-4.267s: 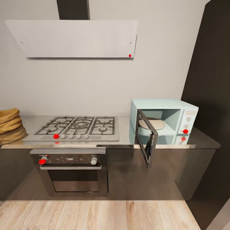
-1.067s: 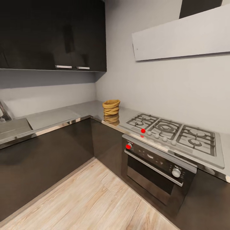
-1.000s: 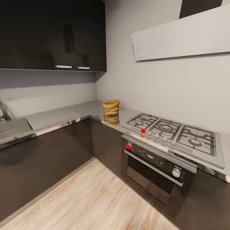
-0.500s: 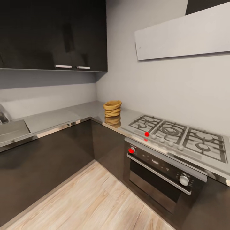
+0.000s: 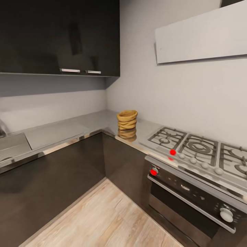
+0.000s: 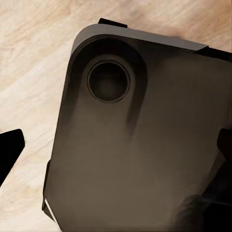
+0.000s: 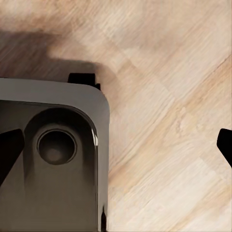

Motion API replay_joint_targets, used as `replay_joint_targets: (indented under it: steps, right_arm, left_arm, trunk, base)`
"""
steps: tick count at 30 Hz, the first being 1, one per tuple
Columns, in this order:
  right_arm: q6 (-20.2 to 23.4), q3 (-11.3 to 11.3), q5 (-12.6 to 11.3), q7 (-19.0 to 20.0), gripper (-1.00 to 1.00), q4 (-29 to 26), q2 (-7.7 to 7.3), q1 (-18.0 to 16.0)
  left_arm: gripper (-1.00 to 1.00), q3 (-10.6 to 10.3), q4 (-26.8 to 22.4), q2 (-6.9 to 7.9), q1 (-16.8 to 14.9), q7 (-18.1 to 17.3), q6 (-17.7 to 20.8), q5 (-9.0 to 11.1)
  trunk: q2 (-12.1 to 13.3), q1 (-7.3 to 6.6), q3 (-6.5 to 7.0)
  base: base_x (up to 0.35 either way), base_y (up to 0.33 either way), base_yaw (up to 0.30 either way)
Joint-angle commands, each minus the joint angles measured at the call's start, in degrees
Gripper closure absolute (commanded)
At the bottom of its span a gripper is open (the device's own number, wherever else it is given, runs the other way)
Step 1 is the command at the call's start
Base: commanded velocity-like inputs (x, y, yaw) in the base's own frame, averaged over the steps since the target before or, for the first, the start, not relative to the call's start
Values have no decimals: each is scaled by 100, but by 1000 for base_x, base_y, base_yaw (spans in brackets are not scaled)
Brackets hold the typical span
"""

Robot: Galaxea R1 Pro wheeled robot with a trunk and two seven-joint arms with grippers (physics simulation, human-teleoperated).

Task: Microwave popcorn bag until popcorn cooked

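The popcorn bag (image 5: 127, 120), a tan wrinkled sack, stands upright on the pale grey countertop (image 5: 65, 129) near the corner, just left of the gas hob. Its reflection lies on the slab under it. The microwave is out of view. In the left wrist view my left gripper (image 6: 116, 147) hangs open over my own dark base (image 6: 140, 159) and the wood floor. In the right wrist view my right gripper (image 7: 117, 145) is open too, with nothing between its dark fingertips (image 7: 9, 150). Both are far from the bag.
The grey gas hob (image 5: 197, 148) and the black oven (image 5: 192, 195) under it fill the right. Dark lower cabinets (image 5: 58, 175) run along both walls, with dark upper cabinets (image 5: 58, 34) above. A sink edge (image 5: 8, 147) sits far left. Wood floor (image 5: 103, 219) lies ahead.
The camera earlier swung from the microwave to the corner counter and has come a little closer over the last second. The whole picture has slid right. The bag itself has not moved.
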Motion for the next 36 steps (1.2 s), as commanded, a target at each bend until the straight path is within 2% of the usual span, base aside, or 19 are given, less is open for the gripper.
replay_joint_targets:
  steps: [1, 12, 22, 36]
  right_arm:
    - [-30, -49, 54, -7, -100, 18, -3, -8]
    - [-43, -48, 64, -20, -100, 18, -4, -7]
    - [-45, -41, 71, -20, -100, 18, 20, -7]
    - [-42, -44, 82, -20, -100, 18, 32, -7]
  left_arm:
    - [-100, 8, -6, -3, 1, 13, -9, 23]
    - [-100, 17, -6, -12, -1, 15, -19, 27]
    - [-100, -9, -11, -12, 0, 15, -27, 13]
    - [-100, -53, -8, -12, 2, 10, -26, 1]
  trunk:
    - [-2, 3, -5]
    - [-2, 3, -5]
    - [-2, 3, -5]
    - [-2, 3, -5]
  base:
    - [279, 236, 0]
    - [264, 225, 0]
    - [105, 46, 0]
    - [157, 156, 0]
